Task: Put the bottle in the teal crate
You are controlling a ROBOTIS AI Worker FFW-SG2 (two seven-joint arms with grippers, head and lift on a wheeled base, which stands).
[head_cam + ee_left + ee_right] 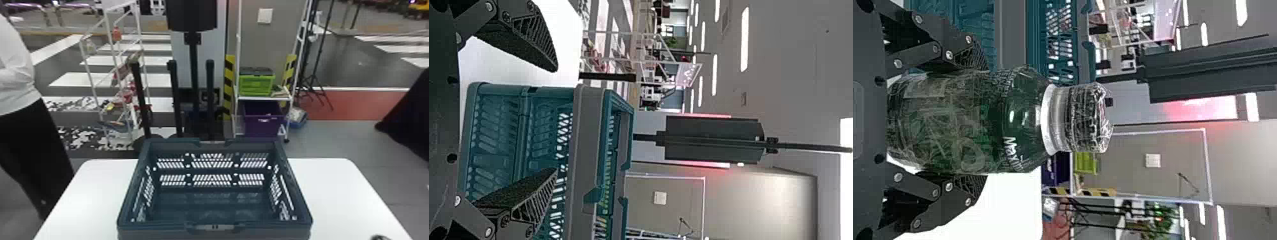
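Teal crate: an open-topped, slatted plastic crate with a grey band (pixel 143 227), placed upright at the middle of the white, round-cornered counter (pixel 338 191); its grey latch (pixel 214 227) is seen on the near wall.
Bottle: a dark green, see-through bottle with clear wrinkled wrapping and a white neck ring (pixel 1023 120), held upright, cap up, outside the crate and to its right. Contact between its base and the counter cannot be told.
Right gripper: the black two-fingered right gripper (pixel 984 120); jaws closed around the bottle's body, one on each side, below the neck.
Left gripper: the black two-fingered left gripper (pixel 554 120); jaws spread wide, tips well apart, with the crate seen beyond them.
Counter edge, near right: a small dark rounded shape (pixel 379 238), mostly cut off; identity cannot be told.
Shelf, far right: a bright green folding box with a dark lid (pixel 256 85), set on a white-framed shelf (pixel 265 98); a purple bin (pixel 260 126) is seen beneath.
Rack, far left: a white wire rack (pixel 90 70), loaded with small goods.
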